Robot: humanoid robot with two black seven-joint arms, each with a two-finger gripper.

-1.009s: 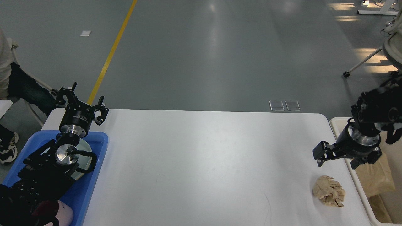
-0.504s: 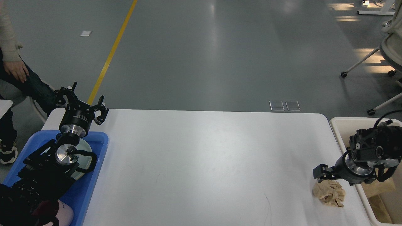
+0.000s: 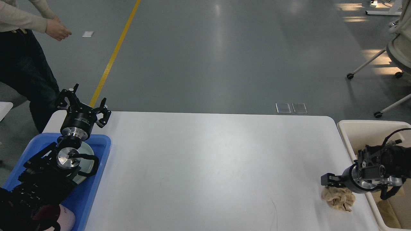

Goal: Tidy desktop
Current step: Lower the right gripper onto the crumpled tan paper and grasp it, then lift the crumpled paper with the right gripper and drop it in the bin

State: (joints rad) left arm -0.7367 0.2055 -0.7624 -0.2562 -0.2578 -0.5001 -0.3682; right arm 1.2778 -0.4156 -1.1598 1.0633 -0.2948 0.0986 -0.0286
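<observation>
Crumpled paper [image 3: 338,198] near desktop [image 3: 208,166] edge (right)

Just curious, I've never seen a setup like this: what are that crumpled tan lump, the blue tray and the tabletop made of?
The crumpled tan lump looks like brown paper: matte, with sharp creases and folds. The blue tray seems to be moulded plastic, smooth with a rounded rim and slight sheen. The desktop appears to be a white matte laminate or coated board; the surface alone doesn't settle which.

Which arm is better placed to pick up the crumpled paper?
Right. The right gripper sits directly over the crumpled brown paper at the desktop's right end, beside the cream bin. The left gripper is far off, above the blue tray.
</observation>
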